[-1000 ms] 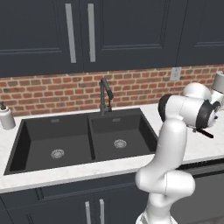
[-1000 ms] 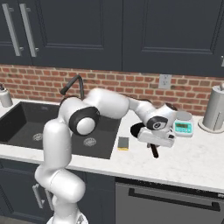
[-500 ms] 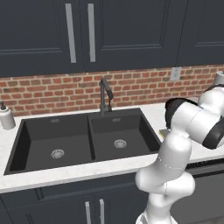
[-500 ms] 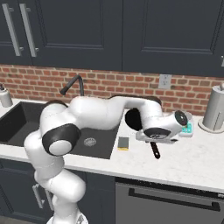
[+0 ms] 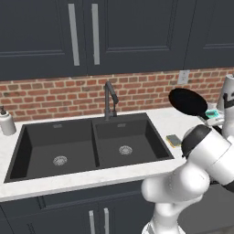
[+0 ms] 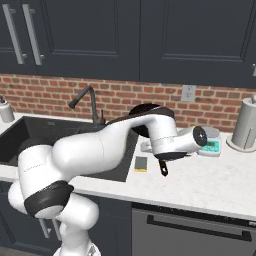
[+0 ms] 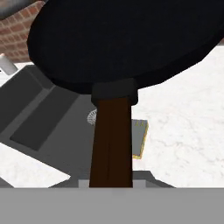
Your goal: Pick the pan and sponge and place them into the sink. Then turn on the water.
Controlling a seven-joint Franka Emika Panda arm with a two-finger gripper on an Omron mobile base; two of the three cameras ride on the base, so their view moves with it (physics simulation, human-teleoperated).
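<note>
In the left base view the black frying pan (image 5: 188, 101) is raised off the counter, tilted with its dark face toward the camera, up against the brick backsplash (image 5: 55, 97) and above the arm's white elbow. The gripper itself is partly hidden behind the arm here. The yellow-and-green sponge (image 5: 173, 140) lies flat on the white counter (image 5: 183, 122) just beside the right edge of the double-basin sink (image 5: 87, 144), below the lifted pan. A tall dark faucet (image 5: 109, 98) stands behind the divider, a soap bottle (image 5: 6, 122) sits at the far left, and a paper towel roll (image 5: 227, 93) stands at the right edge.

In the right base view the gripper (image 6: 161, 161) is largely masked by the wrist; the jaws look pressed onto the pan's brown handle, whose end sticks out below the hand, though the contact is hard to make out. The pan (image 6: 142, 111) rises behind the wrist. The sponge (image 6: 141, 163) rests just to the left of the handle end, near the sink's rim (image 6: 30, 122). A kitchen scale (image 6: 210, 141) sits beyond the hand.

In the hand view the handle runs straight up from between the jaws to the pan (image 7: 127, 41), which hangs out ahead of them. The sponge (image 7: 139, 139) peeks out beside the handle, with the sink (image 7: 41, 124) to the other side.
</note>
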